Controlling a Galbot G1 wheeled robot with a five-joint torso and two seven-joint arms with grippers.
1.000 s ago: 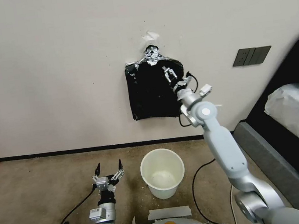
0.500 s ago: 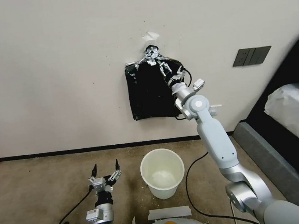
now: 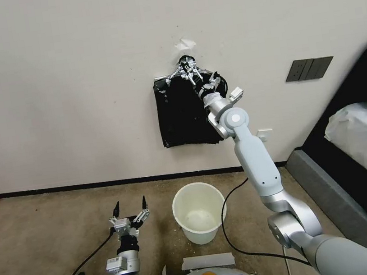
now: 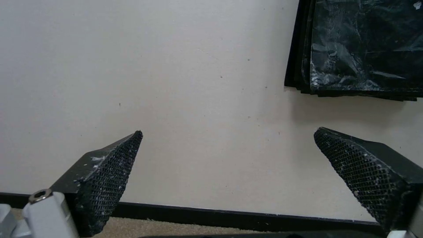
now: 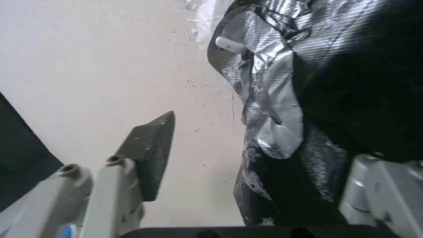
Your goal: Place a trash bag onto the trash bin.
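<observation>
So, your right gripper (image 3: 189,74) has its fingers spread, up at the taped top of the bundle (image 3: 187,112) of black bags on the wall (image 3: 71,80). In the right wrist view one finger (image 5: 152,153) sits over bare wall off the bundle's edge, and the other is out of sight past the black plastic, so the jaws look to straddle the edge near the silver tape (image 5: 269,109). Nothing's pinched yet as far as you can see.

That straddle is what the next move turns on: the bundle hangs flat against the wall, long axis running top to bottom, so the bags lie below and beside the fingertips rather than straight ahead. You can't tell any single bag from the stack.

Your left gripper (image 3: 129,205) is parked low over the floor, fingers wide apart, beside the bin (image 3: 199,212). The bin stands upright and bare on the carpet, right below the bundle. Right arm's way nearer the bags.
</observation>
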